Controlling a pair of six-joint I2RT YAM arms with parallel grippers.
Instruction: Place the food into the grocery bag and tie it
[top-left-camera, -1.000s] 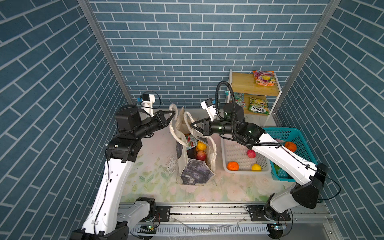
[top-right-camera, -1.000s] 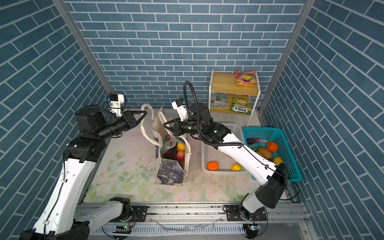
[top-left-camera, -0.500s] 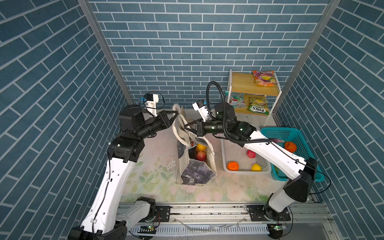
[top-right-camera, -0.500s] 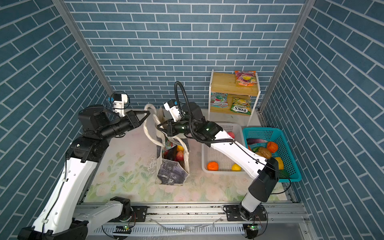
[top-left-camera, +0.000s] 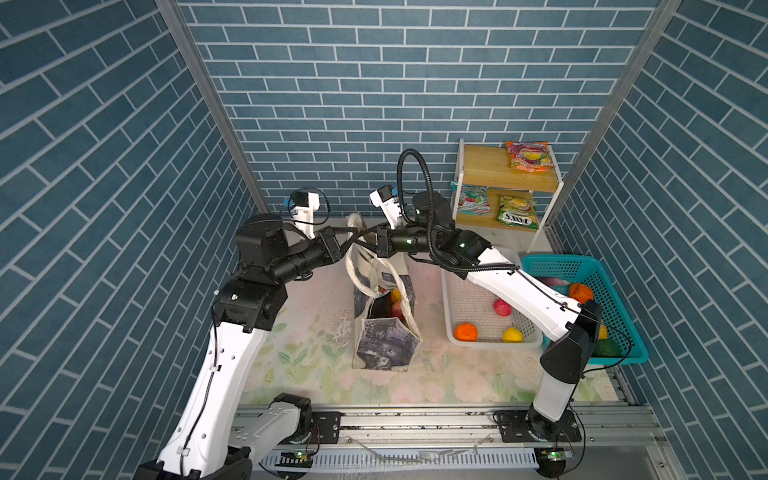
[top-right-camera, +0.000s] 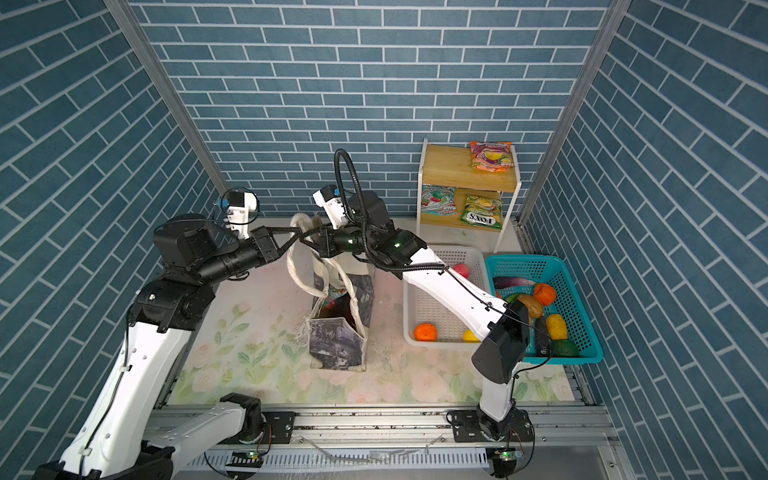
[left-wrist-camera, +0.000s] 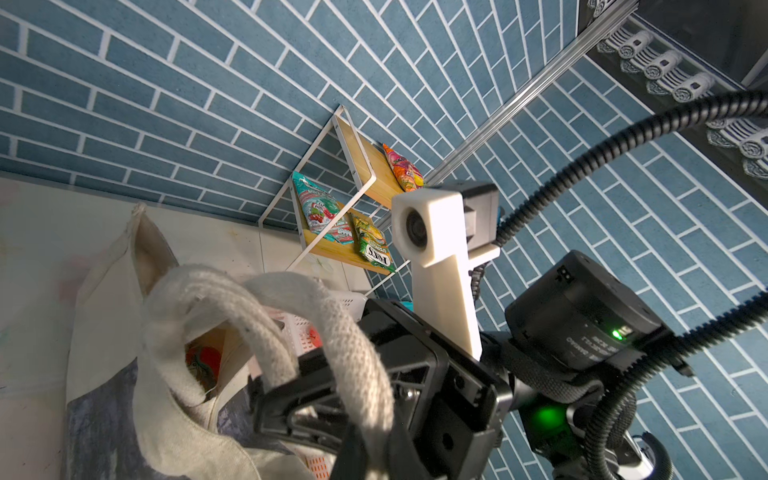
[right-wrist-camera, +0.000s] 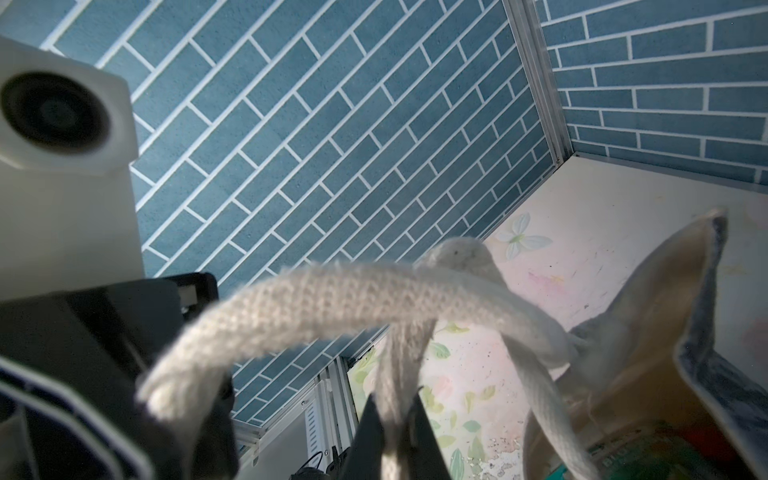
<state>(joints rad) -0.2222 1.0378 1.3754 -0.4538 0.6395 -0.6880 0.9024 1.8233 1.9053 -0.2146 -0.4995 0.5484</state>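
Cream canvas grocery bag (top-left-camera: 388, 347) with grey-black painted panels upright at centre of both top views, on the floral mat (top-left-camera: 316, 361), mouth open, small toy fruits (top-left-camera: 395, 308) inside. Cream woven strap handles (top-left-camera: 360, 276) drawn up toward upper centre, where both arms meet. Right gripper (right-wrist-camera: 394, 419) clamped tight on one strap, plain in its wrist view. Left gripper (top-left-camera: 353, 237) closed too, apparently pinching the other strap; contact partly hidden. White perforated basket (top-left-camera: 465, 291) just right of bag.
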